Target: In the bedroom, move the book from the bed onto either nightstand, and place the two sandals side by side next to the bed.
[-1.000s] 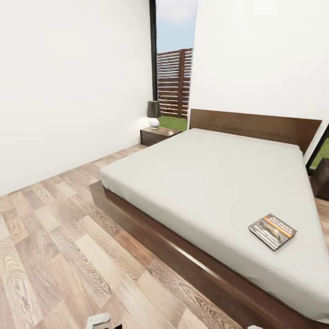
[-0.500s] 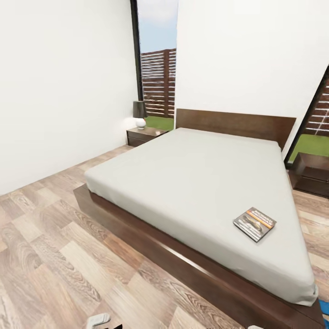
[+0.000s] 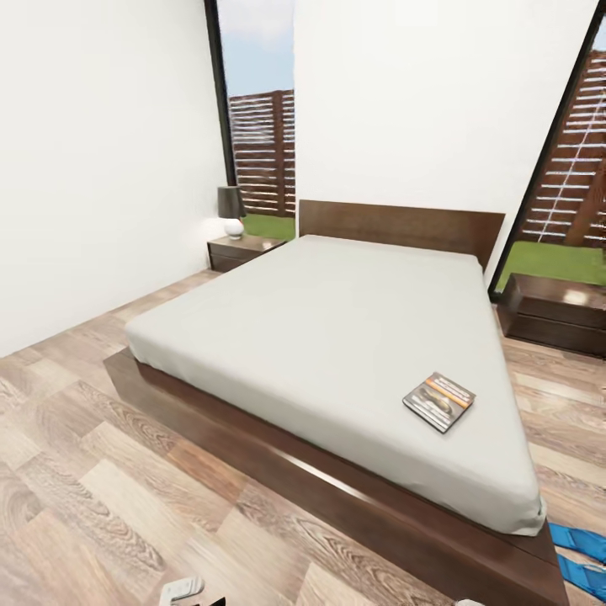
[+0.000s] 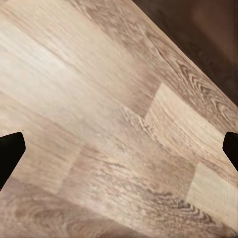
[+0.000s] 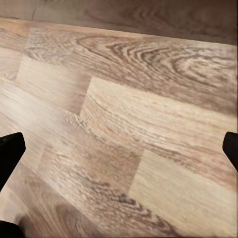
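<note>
The book, dark with an orange band, lies flat on the light-grey mattress of the bed, near its right foot corner. Two bright-blue sandals lie on the floor just past that corner, partly cut off by the picture's edge. One nightstand stands left of the headboard, the other nightstand to the bed's right. My left gripper hangs open over bare plank floor, its dark fingertips far apart. My right gripper is open over floor too, with nothing between its fingers.
A small lamp with a dark shade stands on the left nightstand. Tall dark-framed windows show a slatted fence. The wood-plank floor runs wide to the left of the bed. The bed's dark frame is close ahead.
The whole head view has shifted left as the camera turned right. The right nightstand and the blue sandals have come into the picture. The book lies where it was on the mattress.
</note>
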{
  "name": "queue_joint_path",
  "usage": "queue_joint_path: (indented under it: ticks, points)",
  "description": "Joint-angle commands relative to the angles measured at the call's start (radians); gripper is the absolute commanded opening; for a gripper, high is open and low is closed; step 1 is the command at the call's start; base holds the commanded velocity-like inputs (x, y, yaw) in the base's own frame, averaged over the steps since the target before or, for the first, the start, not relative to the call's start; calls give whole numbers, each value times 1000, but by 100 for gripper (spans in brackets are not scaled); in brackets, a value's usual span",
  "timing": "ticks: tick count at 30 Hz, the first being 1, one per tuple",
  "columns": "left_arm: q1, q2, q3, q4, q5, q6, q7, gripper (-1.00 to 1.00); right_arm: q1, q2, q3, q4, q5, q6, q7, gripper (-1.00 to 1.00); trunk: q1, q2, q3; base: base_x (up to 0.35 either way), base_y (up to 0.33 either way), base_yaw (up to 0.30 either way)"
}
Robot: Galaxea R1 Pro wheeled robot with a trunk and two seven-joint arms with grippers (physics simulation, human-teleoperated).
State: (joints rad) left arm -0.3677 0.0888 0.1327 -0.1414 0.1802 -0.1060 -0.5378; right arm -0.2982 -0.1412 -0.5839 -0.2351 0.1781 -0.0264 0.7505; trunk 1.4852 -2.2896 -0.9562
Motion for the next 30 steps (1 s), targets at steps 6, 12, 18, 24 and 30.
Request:
queue_joint_path:
  ticks: [6, 12, 18, 24, 30]
  points:
    - [-1, 0, 4, 1, 2, -1, -5, 100, -1, 1, -8, 0, 11, -3, 4, 100, 0, 0, -1, 0, 0, -199]
    - [-1, 0, 4, 2, 2, -1, -5, 100, -1, 1, -8, 0, 11, -3, 4, 100, 0, 0, -1, 0, 0, -199]
    - [-1, 0, 4, 2, 2, -1, -5, 100, -1, 0, -8, 0, 11, -3, 4, 100, 0, 0, -1, 0, 0, -199]
    - [-1, 0, 4, 2, 2, -1, -5, 100, -1, 0, -8, 0, 11, -3, 4, 100, 0, 0, -1, 0, 0, -199]
    - [-1, 0, 4, 2, 2, -1, -5, 100, -1, 0, -8, 0, 11, -3, 4, 100, 0, 0, -1, 0, 0, -199]
